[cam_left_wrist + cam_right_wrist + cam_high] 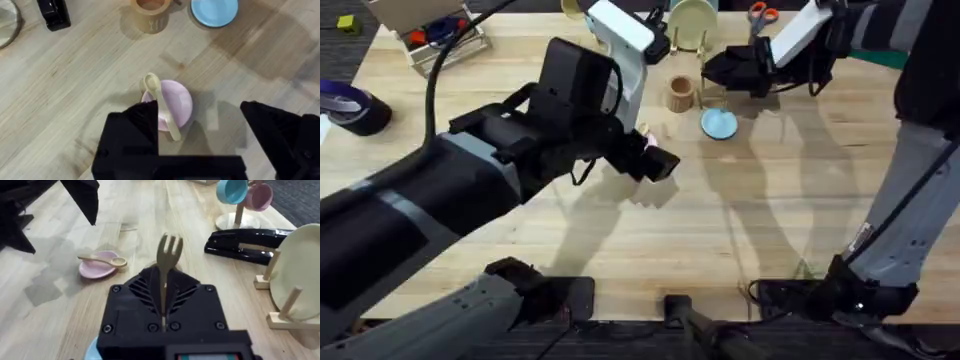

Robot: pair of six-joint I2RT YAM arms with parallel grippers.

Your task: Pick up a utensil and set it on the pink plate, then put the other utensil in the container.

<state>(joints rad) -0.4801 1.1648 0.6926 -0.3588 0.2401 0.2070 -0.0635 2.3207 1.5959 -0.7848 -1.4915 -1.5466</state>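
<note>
The pale wooden spoon lies across the small pink plate, its bowl over the rim and nothing gripping it. My left gripper hovers open just above the plate, one finger on each side; in the overhead view this gripper sits mid-table. My right gripper is shut on the wooden fork, prongs pointing away from the wrist. Seen from overhead, the right gripper is at the back, just right of the tan wooden cup. The right wrist view also has the spoon on the pink plate.
A light blue plate lies right of the cup. A black stapler, a mug rack and a pale green dish on a rack stand along the back. A tape roll and a basket are at the far left.
</note>
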